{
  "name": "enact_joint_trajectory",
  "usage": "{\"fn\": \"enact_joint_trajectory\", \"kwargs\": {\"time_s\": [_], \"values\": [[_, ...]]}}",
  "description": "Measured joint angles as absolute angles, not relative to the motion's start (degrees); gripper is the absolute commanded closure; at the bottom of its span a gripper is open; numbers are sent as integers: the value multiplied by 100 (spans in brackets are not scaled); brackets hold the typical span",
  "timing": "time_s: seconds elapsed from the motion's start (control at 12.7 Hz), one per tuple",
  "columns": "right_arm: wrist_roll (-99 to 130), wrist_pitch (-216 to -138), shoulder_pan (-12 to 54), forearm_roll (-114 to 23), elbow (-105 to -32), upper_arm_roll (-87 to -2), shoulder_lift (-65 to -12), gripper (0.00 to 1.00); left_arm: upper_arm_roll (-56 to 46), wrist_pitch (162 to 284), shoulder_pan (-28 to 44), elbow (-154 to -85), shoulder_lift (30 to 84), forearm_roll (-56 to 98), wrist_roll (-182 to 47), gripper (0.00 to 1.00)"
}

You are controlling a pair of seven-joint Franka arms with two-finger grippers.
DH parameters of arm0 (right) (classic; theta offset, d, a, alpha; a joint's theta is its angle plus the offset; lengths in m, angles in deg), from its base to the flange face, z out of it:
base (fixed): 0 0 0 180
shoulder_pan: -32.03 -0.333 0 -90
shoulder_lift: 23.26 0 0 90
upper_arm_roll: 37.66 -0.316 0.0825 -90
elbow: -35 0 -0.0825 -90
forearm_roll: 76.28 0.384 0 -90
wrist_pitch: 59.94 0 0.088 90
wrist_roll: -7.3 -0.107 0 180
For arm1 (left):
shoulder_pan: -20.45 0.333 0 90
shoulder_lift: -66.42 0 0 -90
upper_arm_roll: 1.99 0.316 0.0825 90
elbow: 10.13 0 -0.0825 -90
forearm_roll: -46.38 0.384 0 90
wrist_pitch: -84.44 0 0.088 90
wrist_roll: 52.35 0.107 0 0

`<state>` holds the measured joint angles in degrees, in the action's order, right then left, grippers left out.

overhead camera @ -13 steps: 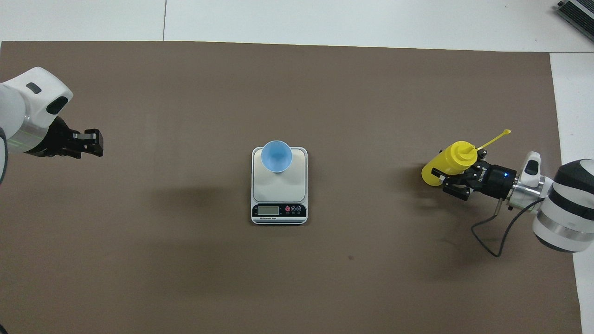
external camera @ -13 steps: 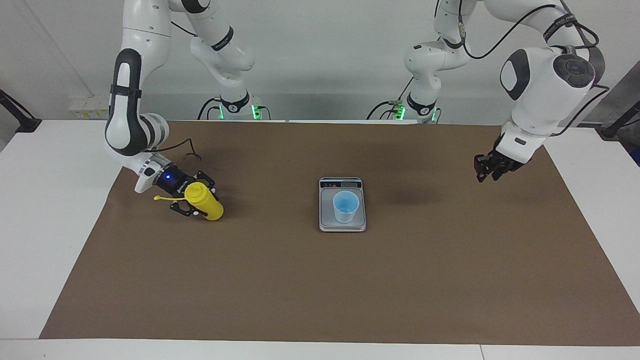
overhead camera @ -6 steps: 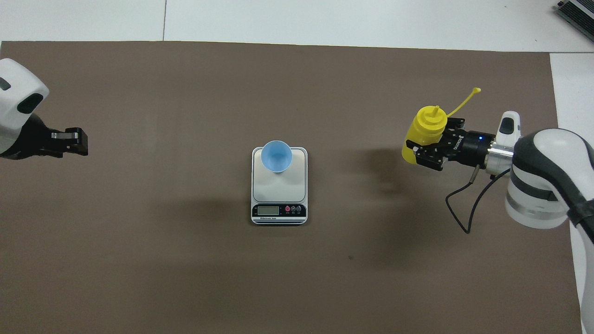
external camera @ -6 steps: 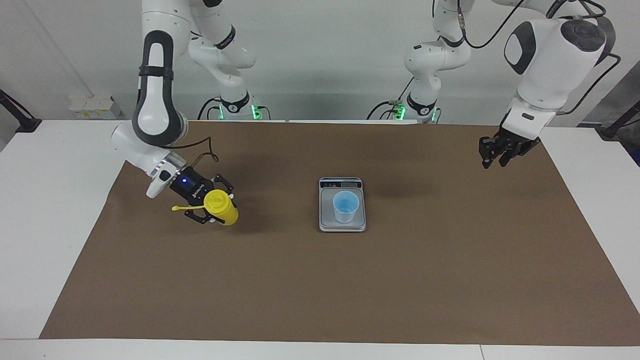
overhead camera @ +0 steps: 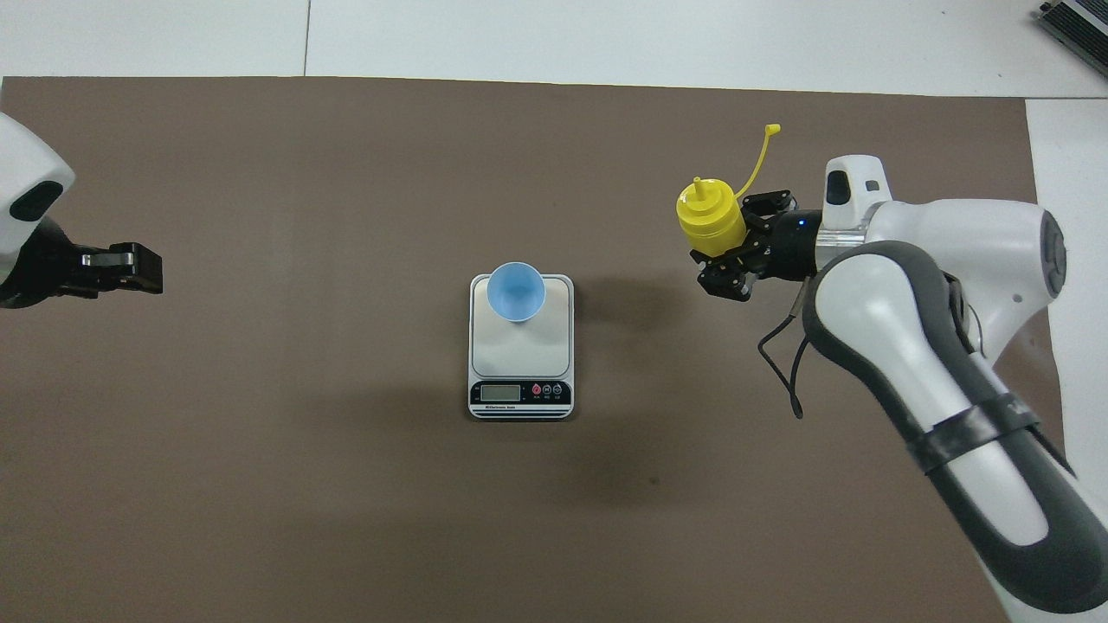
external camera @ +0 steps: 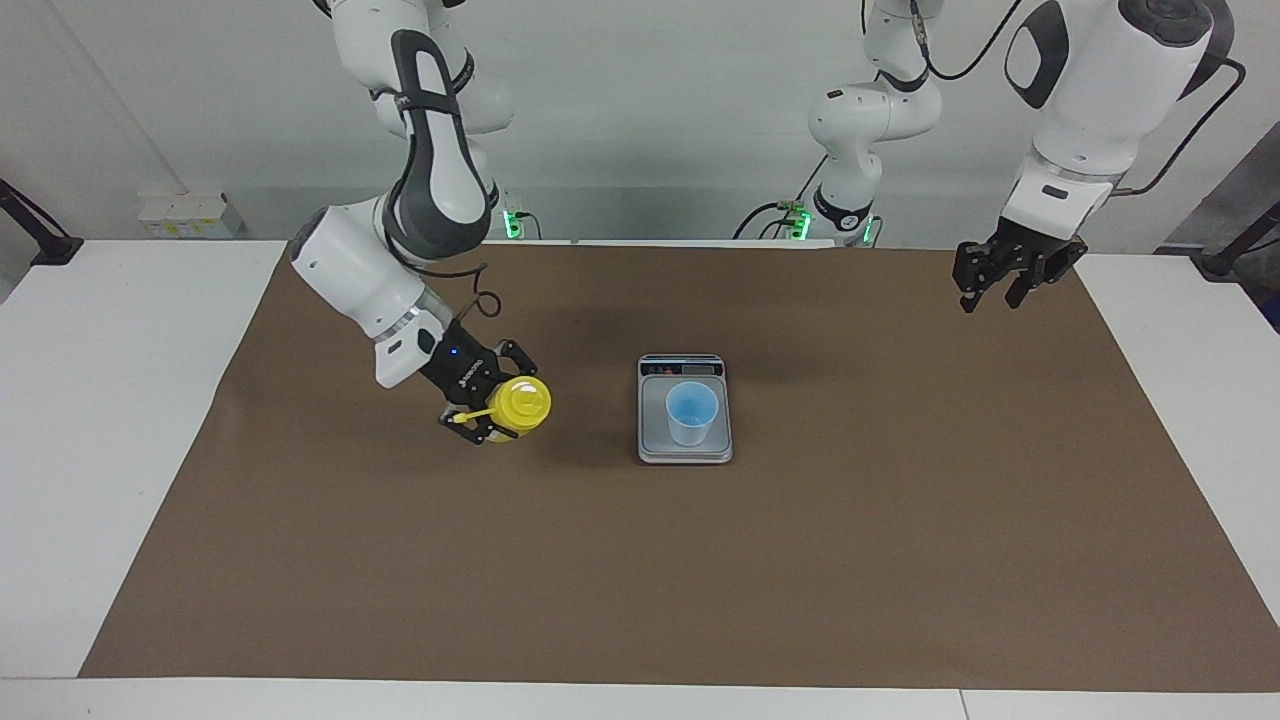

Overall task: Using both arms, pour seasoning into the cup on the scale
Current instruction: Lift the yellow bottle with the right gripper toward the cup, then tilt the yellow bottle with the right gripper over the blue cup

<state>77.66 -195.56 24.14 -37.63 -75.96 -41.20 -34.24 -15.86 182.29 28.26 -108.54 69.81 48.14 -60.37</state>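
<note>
Yellow plastic squeeze bottle, cylindrical, nozzle pointing up, cap off and dangling on a thin yellow tether that sticks out to the side. It is upright, or close to it (top face toward the overhead camera), and is clamped between the jaws of the right gripper, which closes on the body from the side. The bottle hangs over the brown mat, toward the right arm's end of the table, apart from the scale.

Scale is flat, silver-grey, rectangular, lying at mid-table; the dark display strip sits on the short edge nearest the robots. Light-blue translucent cup, tapered, stands upright on the scale's plate, toward the edge away from the display. Cup looks empty, cannot tell for sure.

Left gripper hangs in the air over the mat's edge at the left arm's end, well apart from the scale and holding nothing; cannot tell how its fingers stand.
</note>
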Motion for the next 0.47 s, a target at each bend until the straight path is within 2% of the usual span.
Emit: {"fn": "enact_joint_trajectory", "kwargs": {"time_s": [0.24, 0.47], "values": [[6339, -19558, 1853, -5696, -7270, -4129, -3557, 100, -1536, 18229, 2833, -10896, 6980, 4813, -6037, 37], [5841, -19555, 1451, -6854, -7230, -4132, -3651, 100, -1445, 18229, 2768, -10944, 6980, 4804, -6037, 37]]}}
